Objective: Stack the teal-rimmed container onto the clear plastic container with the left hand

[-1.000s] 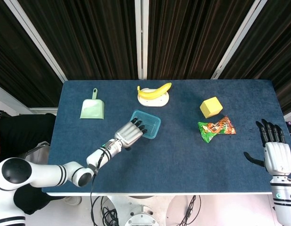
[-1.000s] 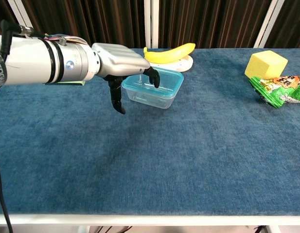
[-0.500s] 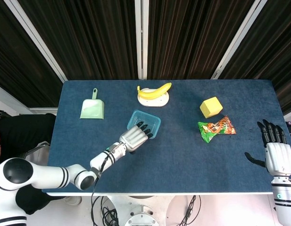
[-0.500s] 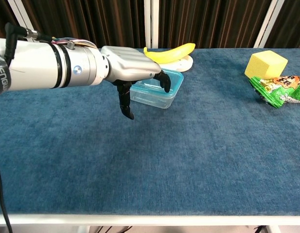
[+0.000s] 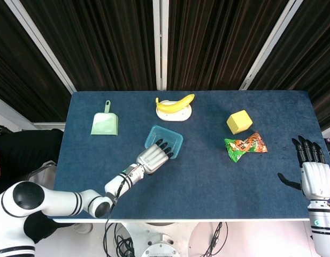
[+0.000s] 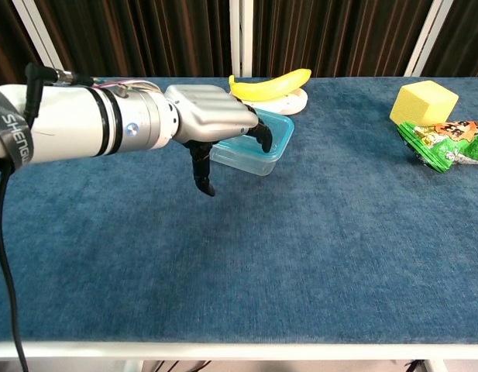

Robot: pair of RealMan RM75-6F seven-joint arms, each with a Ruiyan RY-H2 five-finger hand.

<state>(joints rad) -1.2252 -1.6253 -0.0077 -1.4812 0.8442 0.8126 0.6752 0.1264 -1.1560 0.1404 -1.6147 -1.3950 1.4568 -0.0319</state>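
The teal-rimmed container is set on the blue bench, in front of the banana. The left hand is held over its near edge, fingers spread, nothing gripped. The right hand is seen open, well apart.

left hand further over teal-rimmed container

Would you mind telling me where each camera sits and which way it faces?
Head view: high up, looking steeply down on the whole table; both arms show, left hand and right hand.
Chest view: low at the near edge, looking across the table; only the left arm shows.
Shared: left hand, container, banana, yellow block, snack bag.
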